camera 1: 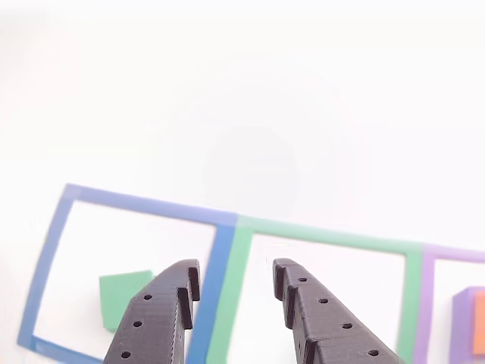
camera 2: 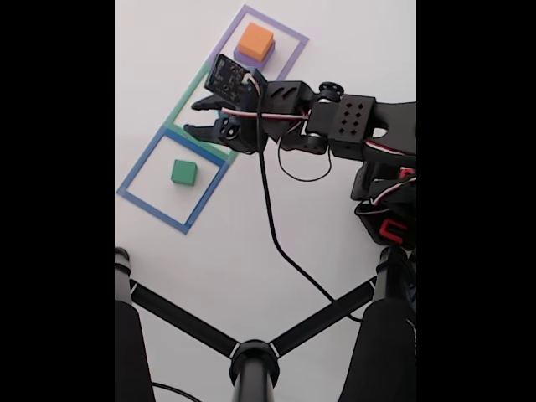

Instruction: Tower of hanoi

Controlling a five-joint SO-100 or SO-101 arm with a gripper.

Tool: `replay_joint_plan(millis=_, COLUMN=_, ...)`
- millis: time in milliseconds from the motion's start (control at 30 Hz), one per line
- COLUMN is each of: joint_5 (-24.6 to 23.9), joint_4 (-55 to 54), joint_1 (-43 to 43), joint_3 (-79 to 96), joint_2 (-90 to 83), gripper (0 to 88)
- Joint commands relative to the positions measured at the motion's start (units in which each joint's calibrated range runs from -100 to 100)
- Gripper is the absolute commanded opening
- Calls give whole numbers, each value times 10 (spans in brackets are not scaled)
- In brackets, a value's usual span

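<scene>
Item: gripper point(camera 1: 235, 284), fingers spread, empty, above blue/green outline border; green block point(camera 1: 121, 297) lies just left, inside blue outline point(camera 1: 53, 250).

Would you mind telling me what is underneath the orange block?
The orange block sits on the purple block, inside the purple square outline. The purple block's top is mostly covered; anything beneath it cannot be seen.
</scene>
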Motion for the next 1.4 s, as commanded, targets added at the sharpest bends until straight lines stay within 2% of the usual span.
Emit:
replay_joint_plan(millis=0, joint_5=0, joint_4=266, joint_1=33, joint_3=-201, joint_2=-43, gripper=69)
replay_joint_plan(millis=133, joint_5=0, joint_4=439, joint_1=61, joint_3=-351, joint_2=-39, gripper=69)
replay_joint_plan(millis=367, joint_5=0, joint_4=659, joint_1=115, joint_3=-558, joint_2=-23, gripper=70)
replay_joint_plan(millis=467, joint_5=0, joint_4=704, joint_1=136, joint_3=-595, joint_2=-22, gripper=70)
replay_joint_plan(millis=600, joint_5=0, joint_4=711, joint_1=142, joint_3=-583, joint_2=-27, gripper=74)
replay_joint_plan(millis=800, joint_5=0, joint_4=668, joint_1=142, joint_3=-498, joint_2=-54, gripper=179)
replay_joint_plan(millis=933, joint_5=0, joint_4=596, joint_1=142, joint_3=-403, joint_2=-83, gripper=244)
replay_joint_plan(millis=1233, joint_5=0, joint_4=361, joint_1=144, joint_3=-153, joint_2=-129, gripper=304)
replay_joint_plan(millis=1367, joint_5=0, joint_4=214, joint_1=147, joint_3=-35, joint_2=-124, gripper=326)
